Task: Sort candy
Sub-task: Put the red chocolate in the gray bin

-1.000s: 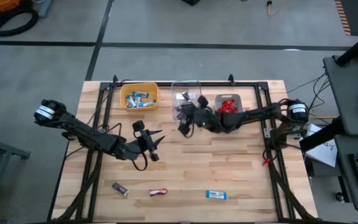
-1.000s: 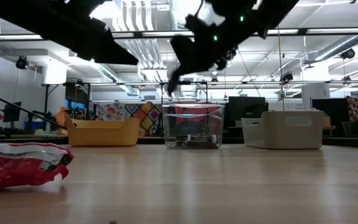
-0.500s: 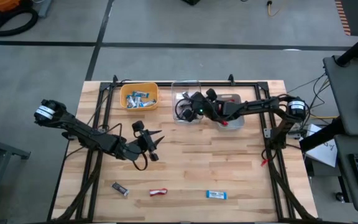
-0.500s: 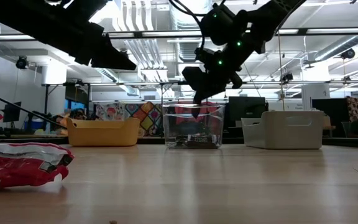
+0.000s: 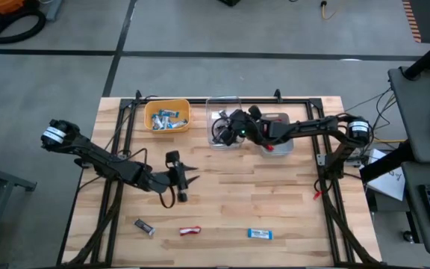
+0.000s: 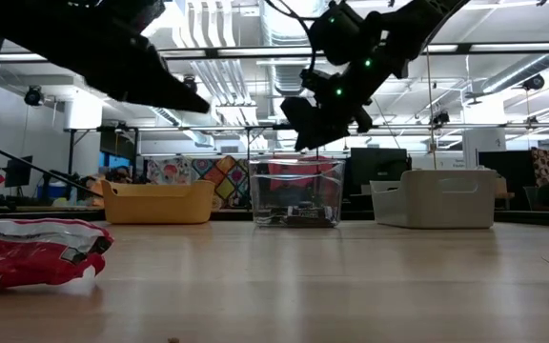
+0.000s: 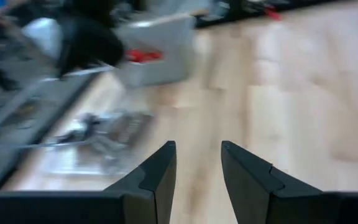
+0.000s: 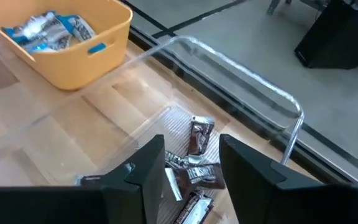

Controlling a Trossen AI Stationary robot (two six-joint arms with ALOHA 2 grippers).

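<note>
Three candies lie flat on the table near its front edge: a dark brown one (image 5: 144,226), a red one (image 5: 190,231) and a blue-and-white one (image 5: 259,234). Blue-and-white candies fill the yellow bin (image 5: 188,116), brown ones (image 8: 194,168) lie in the clear bin (image 5: 216,103), and red ones sit in the grey bin (image 5: 285,118). My right gripper (image 5: 226,128) (image 8: 191,146) hangs open over the clear bin with nothing between its fingers. My left gripper (image 5: 185,179) (image 7: 197,152) stands open above the bare table left of the middle, holding nothing.
The three bins stand in a row along the far edge, inside a black frame (image 5: 304,101) that runs around the table. In the low view the red candy (image 6: 36,252) fills the near left corner. Bare wood lies between the bins and the loose candies.
My right gripper has gone from the near side of the clear bin toward the far edge until it hangs over that bin, tipping down, and has opened there. My left gripper has moved slightly down and toward the near edge and turned a little about its wrist.
</note>
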